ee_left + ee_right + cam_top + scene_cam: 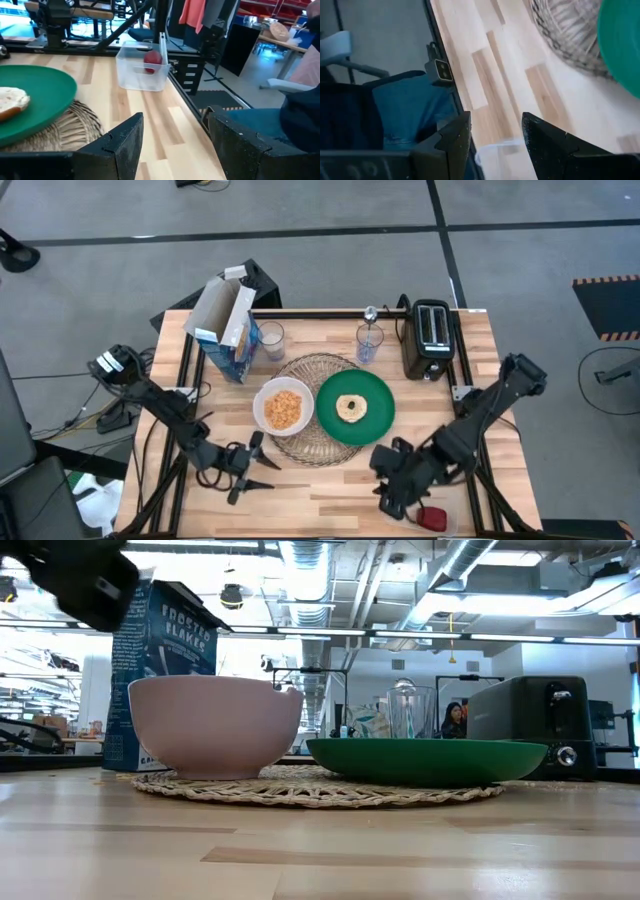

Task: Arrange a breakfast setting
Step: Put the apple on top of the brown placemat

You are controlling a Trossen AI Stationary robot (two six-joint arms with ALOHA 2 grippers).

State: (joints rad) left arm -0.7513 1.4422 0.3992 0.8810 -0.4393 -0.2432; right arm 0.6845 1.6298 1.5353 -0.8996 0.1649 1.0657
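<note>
A round wicker mat (315, 405) lies mid-table. On it stand a white bowl (283, 407) of cereal and a green plate (356, 406) with a bagel (351, 407). The blue-and-white cereal box (228, 328) stands open at the far left, with a clear glass (271, 340) beside it. A second glass (369, 342) holds a spoon. The small red apple (152, 59) lies in a clear tub (432, 518) at the near right corner. My left gripper (262, 472) is open and empty, near the mat's near-left edge. My right gripper (392, 495) is open and empty, just left of the tub.
A black toaster (431, 338) stands at the far right. Bare wood runs along the near edge between the two grippers. In the low view, a person (454, 720) sits in the room beyond the table.
</note>
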